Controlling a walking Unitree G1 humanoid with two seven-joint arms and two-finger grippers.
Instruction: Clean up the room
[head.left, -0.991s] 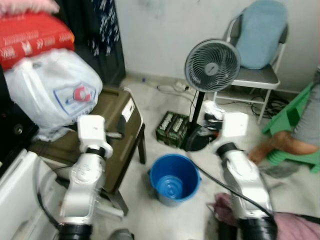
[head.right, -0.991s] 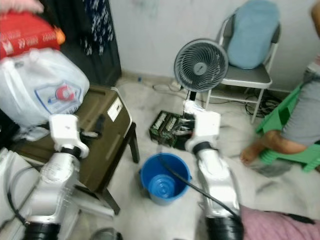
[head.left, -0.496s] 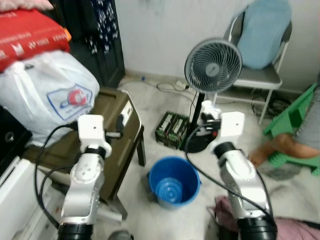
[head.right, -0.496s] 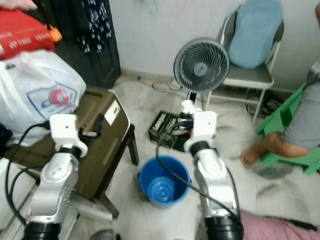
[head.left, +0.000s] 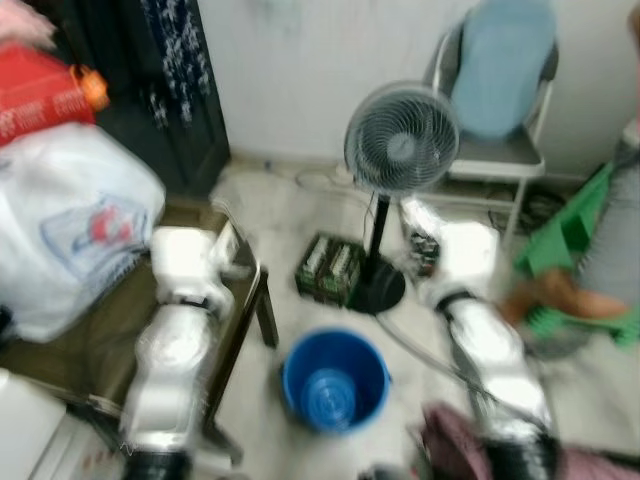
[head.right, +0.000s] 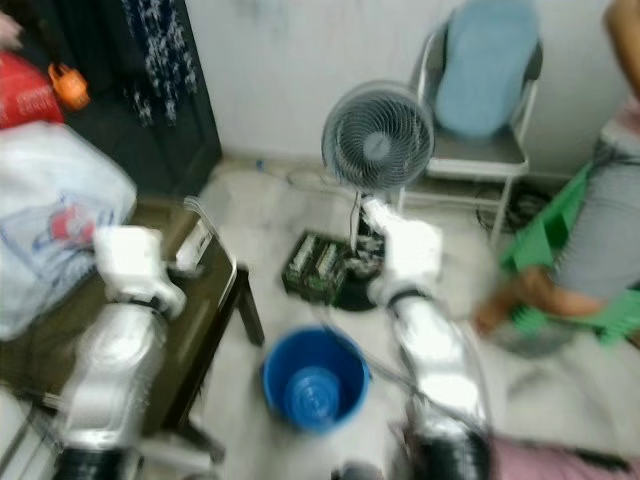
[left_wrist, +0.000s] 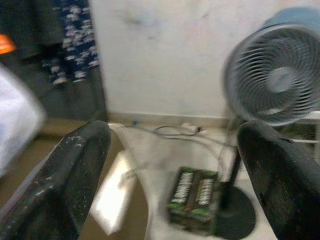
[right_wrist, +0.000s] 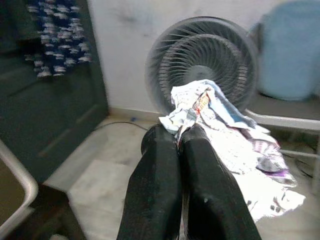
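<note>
My right gripper is shut on a crumpled sheet of printed paper, held up in front of the standing fan. In the eye views that paper sits just beyond the right wrist, above and to the right of a blue bucket on the floor. My left gripper is open with nothing between its fingers, raised over the olive case on its stand. The eye views are blurred.
A green crate lies by the fan's base. A metal chair with a blue cushion stands behind. A person sits on a green stool at right. A white bag rests on the case. Pink cloth lies at my feet.
The whole picture has slid a little and gone blurred, so the camera is moving. Both arms have moved along at about the same height, and the paper stays in the right gripper.
</note>
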